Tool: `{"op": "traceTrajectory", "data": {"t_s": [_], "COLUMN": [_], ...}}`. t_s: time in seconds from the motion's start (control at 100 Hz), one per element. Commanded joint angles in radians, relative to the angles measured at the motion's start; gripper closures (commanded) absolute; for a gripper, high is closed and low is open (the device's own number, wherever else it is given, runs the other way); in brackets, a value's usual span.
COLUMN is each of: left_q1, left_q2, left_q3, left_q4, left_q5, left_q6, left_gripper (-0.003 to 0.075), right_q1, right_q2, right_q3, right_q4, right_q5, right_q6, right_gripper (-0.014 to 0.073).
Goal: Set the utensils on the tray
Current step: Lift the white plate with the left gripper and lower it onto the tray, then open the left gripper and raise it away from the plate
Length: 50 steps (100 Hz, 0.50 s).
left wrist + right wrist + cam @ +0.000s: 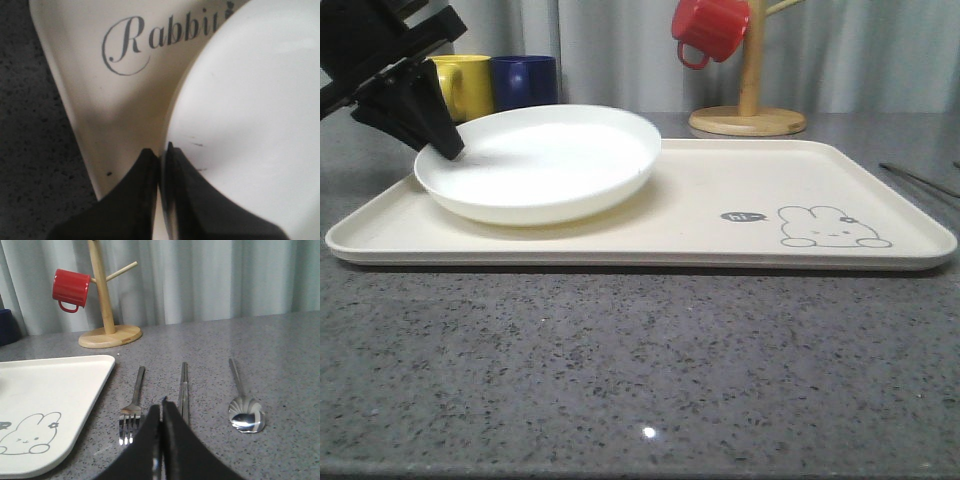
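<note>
A round white plate [545, 160] lies over the left part of the cream tray [720, 215]. My left gripper [448, 150] is shut on the plate's left rim. In the left wrist view the black fingers [145, 190] pinch the plate [250, 100] edge above the tray [125, 105] with its "Rabbit" script. On the grey table to the right of the tray [50, 385] lie a fork [132, 407], a pair of chopsticks [184, 385] and a spoon [245, 412], side by side. My right gripper [161, 407] is shut and empty, held nearly level well above the table, pointing toward the utensils.
A wooden mug tree [752, 70] with a red mug [708, 28] stands behind the tray's right half. A yellow mug [465, 85] and a blue mug [525, 80] stand behind the plate. The tray's right half with the rabbit drawing [830, 228] is bare.
</note>
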State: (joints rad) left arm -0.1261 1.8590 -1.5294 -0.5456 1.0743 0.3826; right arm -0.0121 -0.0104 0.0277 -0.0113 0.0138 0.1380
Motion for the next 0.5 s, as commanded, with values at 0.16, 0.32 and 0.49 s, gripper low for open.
{"op": "traceTrajectory", "data": {"t_s": [0.16, 0.32, 0.49], "left_q1": [-0.009, -0.006, -0.004], "left_q2": [-0.049, -0.057, -0.135], "left_q3": [-0.034, -0.034, -0.03], "left_q4": [-0.046, -0.057, -0.052], "left_q5": [-0.014, -0.043, -0.178], "left_q6": [-0.009, -0.009, -0.009], "left_gripper": [0.0452, 0.0451, 0.0451], "right_q1": [-0.005, -0.005, -0.005], "right_q2": [-0.016, -0.016, -0.016], "right_q3": [-0.018, -0.018, -0.018], "right_q4": [0.001, 0.001, 0.001], "right_q5": [-0.082, -0.082, -0.082], "right_q6": [-0.008, -0.008, -0.008], "right_gripper": [0.0662, 0.0662, 0.0662]}}
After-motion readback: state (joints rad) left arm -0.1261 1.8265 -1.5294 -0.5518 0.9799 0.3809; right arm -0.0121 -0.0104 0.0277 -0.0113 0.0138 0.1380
